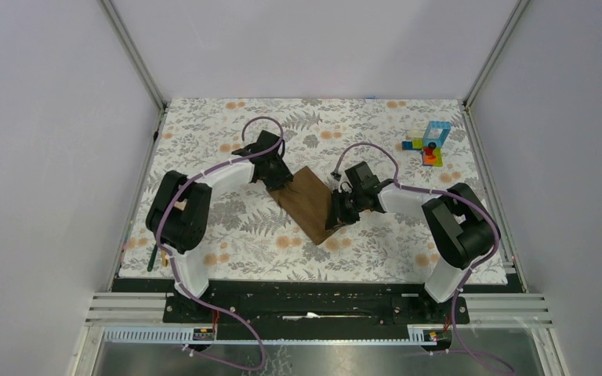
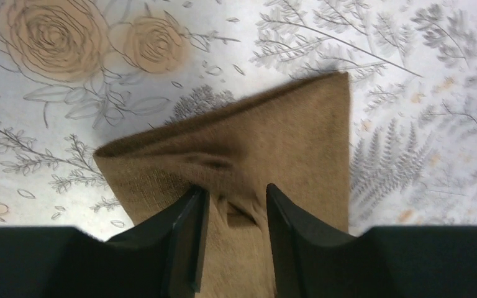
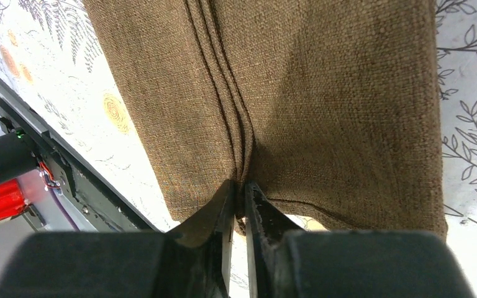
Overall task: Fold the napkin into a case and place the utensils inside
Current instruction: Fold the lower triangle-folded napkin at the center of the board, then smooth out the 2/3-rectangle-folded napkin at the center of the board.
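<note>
The brown napkin (image 1: pixel 307 200) lies folded into a slanted oblong on the floral table covering (image 1: pixel 204 133). My left gripper (image 1: pixel 280 182) is at its far left corner. In the left wrist view that gripper (image 2: pixel 234 188) is open, its jaws parted over the napkin (image 2: pixel 273 136), with a small crease in the cloth between them. My right gripper (image 1: pixel 335 219) is at the napkin's right edge. In the right wrist view it (image 3: pixel 240 184) is shut on a pinched ridge of the napkin (image 3: pixel 323 93), with pleats running away from the jaws. I cannot make out the utensils in any view.
A small stack of colourful toy blocks (image 1: pixel 429 143) stands at the far right of the table. A thin dark stick-like thing (image 1: pixel 153 257) lies at the covering's left edge. The black base rail (image 1: pixel 313 301) runs along the near edge, and grey walls enclose the table.
</note>
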Controlling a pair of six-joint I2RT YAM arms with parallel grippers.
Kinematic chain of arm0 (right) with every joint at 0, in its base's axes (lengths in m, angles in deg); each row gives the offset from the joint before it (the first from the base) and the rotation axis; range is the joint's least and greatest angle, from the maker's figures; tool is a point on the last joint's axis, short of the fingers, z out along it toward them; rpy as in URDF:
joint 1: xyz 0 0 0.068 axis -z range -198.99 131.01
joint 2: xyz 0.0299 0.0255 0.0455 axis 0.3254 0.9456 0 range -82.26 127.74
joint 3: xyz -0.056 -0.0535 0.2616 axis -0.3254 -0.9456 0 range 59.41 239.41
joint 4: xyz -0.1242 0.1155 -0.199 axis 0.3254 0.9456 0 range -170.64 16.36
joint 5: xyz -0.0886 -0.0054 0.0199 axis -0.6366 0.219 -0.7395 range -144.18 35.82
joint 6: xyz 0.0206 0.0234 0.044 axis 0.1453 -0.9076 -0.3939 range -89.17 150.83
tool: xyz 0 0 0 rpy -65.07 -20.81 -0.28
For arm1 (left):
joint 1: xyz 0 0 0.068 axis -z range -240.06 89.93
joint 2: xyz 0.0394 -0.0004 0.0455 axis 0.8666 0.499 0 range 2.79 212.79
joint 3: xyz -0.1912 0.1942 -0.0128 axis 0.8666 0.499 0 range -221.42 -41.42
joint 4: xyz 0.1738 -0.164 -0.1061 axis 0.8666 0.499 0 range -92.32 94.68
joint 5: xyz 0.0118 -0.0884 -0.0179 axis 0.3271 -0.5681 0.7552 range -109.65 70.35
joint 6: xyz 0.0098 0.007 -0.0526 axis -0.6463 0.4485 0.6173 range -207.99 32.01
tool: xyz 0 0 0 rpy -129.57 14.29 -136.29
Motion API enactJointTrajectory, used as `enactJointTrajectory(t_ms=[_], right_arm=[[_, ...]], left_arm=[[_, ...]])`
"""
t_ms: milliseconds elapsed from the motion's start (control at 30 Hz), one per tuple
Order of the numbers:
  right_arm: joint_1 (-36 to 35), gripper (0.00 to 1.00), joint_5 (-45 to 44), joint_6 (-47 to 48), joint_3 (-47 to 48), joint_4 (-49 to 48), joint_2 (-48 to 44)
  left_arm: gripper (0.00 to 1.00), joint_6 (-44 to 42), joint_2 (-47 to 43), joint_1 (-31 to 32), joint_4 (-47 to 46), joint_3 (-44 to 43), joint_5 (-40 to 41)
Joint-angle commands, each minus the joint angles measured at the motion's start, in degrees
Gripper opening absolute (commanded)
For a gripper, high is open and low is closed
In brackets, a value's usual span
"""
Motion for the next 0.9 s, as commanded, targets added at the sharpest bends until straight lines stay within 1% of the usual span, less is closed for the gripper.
enactJointTrajectory(t_ms=[0,67,100,133,200,233,267,333,433,500,533,600,667,867], right_arm=[[-0.2,0.13,-0.9,0.5,-0.1,-1.4,-0.8],[-0.1,0.10,-1.1,0.6,-0.1,-1.3,-0.9],[-0.1,0.10,-1.1,0.6,0.0,-1.3,-0.8],[-0.1,0.09,-1.1,0.6,0.0,-1.3,-0.8],[-0.2,0.08,-1.1,0.5,0.1,-1.3,-0.8],[-0.2,0.07,-1.1,0.5,0.1,-1.3,-0.9],[-0.2,0.06,-1.1,0.5,0.1,-1.2,-1.0],[-0.2,0.06,-1.4,0.5,0.2,-1.0,-1.5],[-0.2,0.05,-1.4,0.6,0.5,-0.8,-1.5],[-0.1,0.04,-1.3,0.6,0.7,-0.7,-1.4],[-0.2,0.03,-1.3,0.6,0.8,-0.6,-1.4],[-0.2,0.03,-1.2,0.6,0.8,-0.5,-1.4],[-0.2,0.03,-1.3,0.8,0.8,-0.3,-1.5],[-0.2,0.04,-1.4,1.1,0.9,0.3,-1.4]], left_arm=[[0.55,-3.2,-8.2,-0.7,-6.9,2.5,-5.8],[0.66,-5.2,-11.0,-1.0,-8.4,3.6,-8.1],[0.78,-6.1,-12.2,-1.2,-9.1,4.2,-9.6],[0.85,-6.8,-13.3,-1.5,-9.3,4.9,-10.4],[0.87,-7.9,-15.3,-2.2,-10.0,7.1,-12.7],[0.85,-8.4,-16.0,-2.6,-11.0,8.5,-14.2],[0.80,-8.7,-16.3,-3.1,-11.8,9.8,-16.0],[0.56,-9.9,-15.8,-3.6,-12.6,11.5,-18.6],[0.24,-12.2,-14.1,-3.6,-11.2,12.3,-18.3],[0.12,-13.7,-13.4,-3.5,-10.1,12.6,-15.7],[0.08,-14.4,-12.9,-3.4,-9.3,12.3,-14.0],[0.05,-16.1,-11.4,-3.4,-8.8,11.6,-12.4],[0.00,-16.7,-9.5,-3.4,-9.5,10.9,-12.6],[0.00,-15.5,-6.3,-3.4,-13.0,9.9,-13.8]])
